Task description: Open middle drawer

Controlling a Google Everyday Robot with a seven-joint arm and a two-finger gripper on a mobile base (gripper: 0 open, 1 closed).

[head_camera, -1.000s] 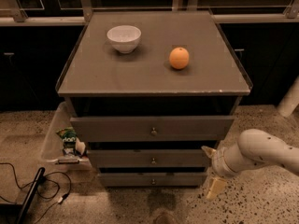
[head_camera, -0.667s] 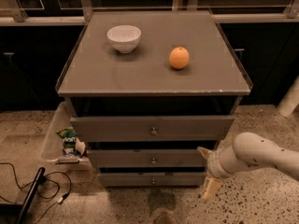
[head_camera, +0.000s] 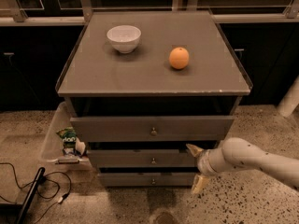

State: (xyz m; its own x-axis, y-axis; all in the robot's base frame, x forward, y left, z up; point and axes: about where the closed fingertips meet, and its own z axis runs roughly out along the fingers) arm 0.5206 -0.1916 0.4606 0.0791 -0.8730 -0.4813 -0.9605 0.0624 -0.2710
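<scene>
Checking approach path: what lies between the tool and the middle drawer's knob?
Only bare drawer front, in the camera view; the open tool sits at the middle drawer's right end.

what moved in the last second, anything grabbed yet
The tool slid a little to the left and now sits open by the right end of the middle drawer, gripping nothing. The drawer, the bowl and the orange stayed put.

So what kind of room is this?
Probably a kitchen-like robot test room: a bowl and orange sit on a drawer cabinet, cables lie on the floor, and the gripper hovers by the middle drawer.
</scene>
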